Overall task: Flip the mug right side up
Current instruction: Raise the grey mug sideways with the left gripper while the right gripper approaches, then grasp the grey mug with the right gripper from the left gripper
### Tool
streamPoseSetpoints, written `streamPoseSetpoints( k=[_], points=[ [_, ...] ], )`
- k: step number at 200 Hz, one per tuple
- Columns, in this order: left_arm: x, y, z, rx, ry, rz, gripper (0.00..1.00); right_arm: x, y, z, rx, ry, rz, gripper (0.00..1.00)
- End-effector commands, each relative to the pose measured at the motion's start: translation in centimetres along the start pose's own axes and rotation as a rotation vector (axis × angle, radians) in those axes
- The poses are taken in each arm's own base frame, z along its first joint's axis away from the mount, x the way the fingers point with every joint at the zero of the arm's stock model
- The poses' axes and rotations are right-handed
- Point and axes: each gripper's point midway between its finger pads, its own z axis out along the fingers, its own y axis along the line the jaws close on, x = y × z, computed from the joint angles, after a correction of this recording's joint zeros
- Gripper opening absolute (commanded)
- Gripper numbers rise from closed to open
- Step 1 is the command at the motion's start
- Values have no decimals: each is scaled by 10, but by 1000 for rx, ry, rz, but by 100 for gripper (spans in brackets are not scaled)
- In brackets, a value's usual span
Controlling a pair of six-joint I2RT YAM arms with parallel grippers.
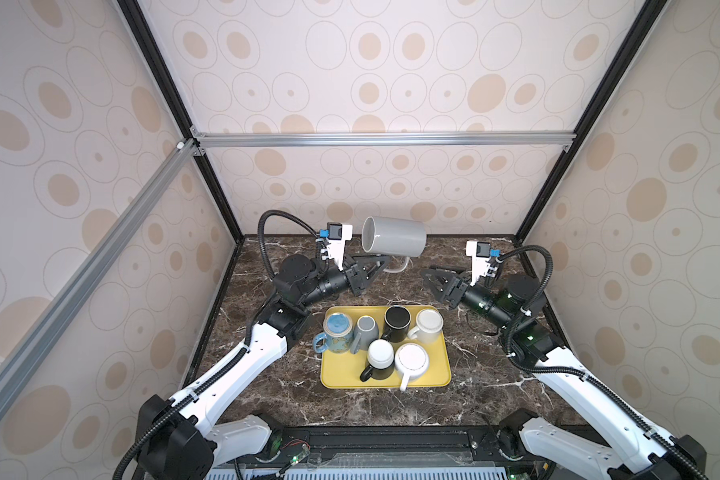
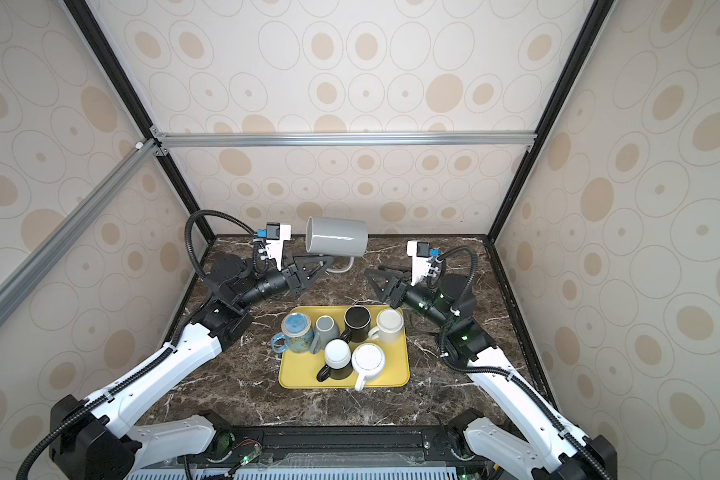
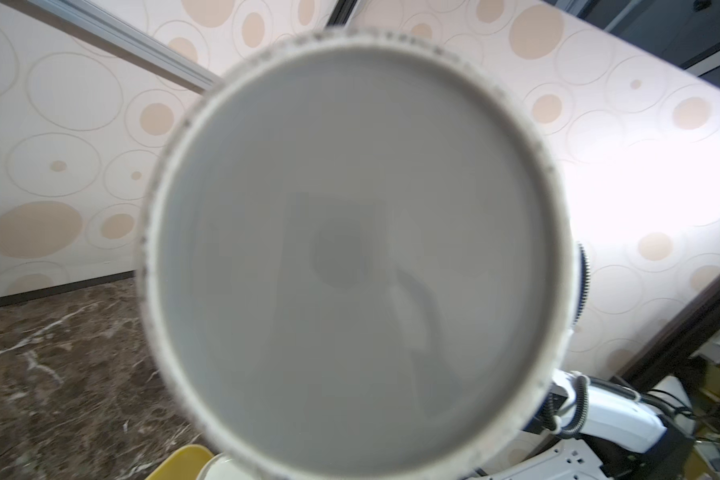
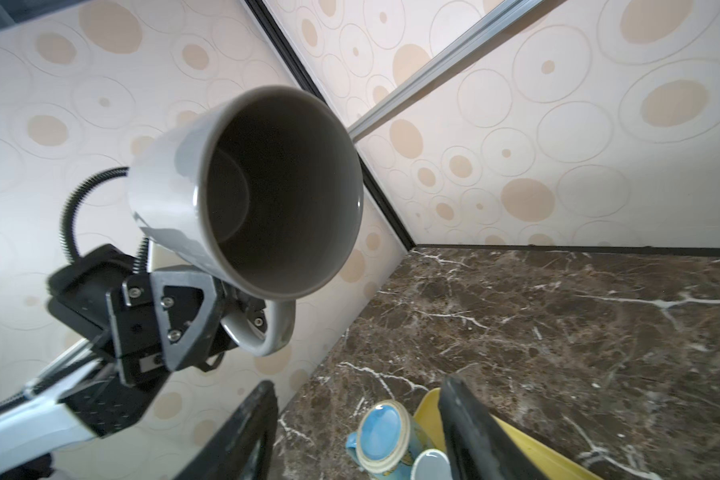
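1. L gripper (image 1: 382, 262): jaws pinched shut on handle (image 4: 267, 332) of grey mug (image 1: 393, 242). Grip plain in R wrist view, handle loop clamped betw. the black fingers.
2. Grey mug: up in the air over back of table, clear of the surface. Lying on its side, approx. horizontal, handle underneath.
3. Mouth (image 4: 283, 195) turned twd R arm, dark open inside seen in R wrist view. Base (image 3: 350, 257) turned twd L wrist cam, filling that view as a blurred pale disc w/ rough ring round it.
4. R gripper (image 1: 429, 272): jaws apart, middling wide, nothing betw. them. To right of grey mug, not touching it, tips pointing twd it.
5. Yellow tray (image 1: 443, 374) flat on dark marble table (image 1: 495, 386), mid-table, nearer the cam than both grippers.
6. Six other mugs packed on tray, touching or nearly so. Back row: blue mug (image 1: 336, 327), small grey mug (image 1: 366, 329), black mug (image 1: 396, 320), cream mug (image 1: 429, 325). Front row: black mug w/ white base (image 1: 380, 358), white mug (image 1: 411, 361).
7. Several of these base-up; black mug in back row too unclear to call.
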Motion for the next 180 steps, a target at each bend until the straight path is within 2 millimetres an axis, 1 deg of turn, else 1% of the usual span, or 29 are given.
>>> streamPoseSetpoints(
  k=[1, 18, 35, 56, 94, 114, 137, 180],
  points=[
    [-47, -57, -15, 237, -157, 68, 0, -17, 50, -7, -198, 8, 23, 66],
    [-47, -59, -16, 269, -164, 47, 0, -18, 52, -6, -207, 17, 40, 66],
    [-45, -56, -15, 271, -163, 40, 0, -18, 54, -4, -221, 29, 60, 64],
    [-42, -52, -14, 263, -158, 38, 0, -18, 53, 0, -217, 48, 79, 60],
    [-36, -47, -13, 274, -148, 6, 0, -15, 46, 10, -220, 59, 97, 58],
    [-32, -44, -14, 274, -143, -6, 0, -19, 48, 13, -240, 50, 101, 57],
    [-29, -41, -14, 266, -139, -13, 0, -22, 53, 17, -263, 48, 87, 53],
    [-27, -39, -15, 287, -152, -38, 0, -23, 49, 32, -276, 62, 110, 41]
  ],
)
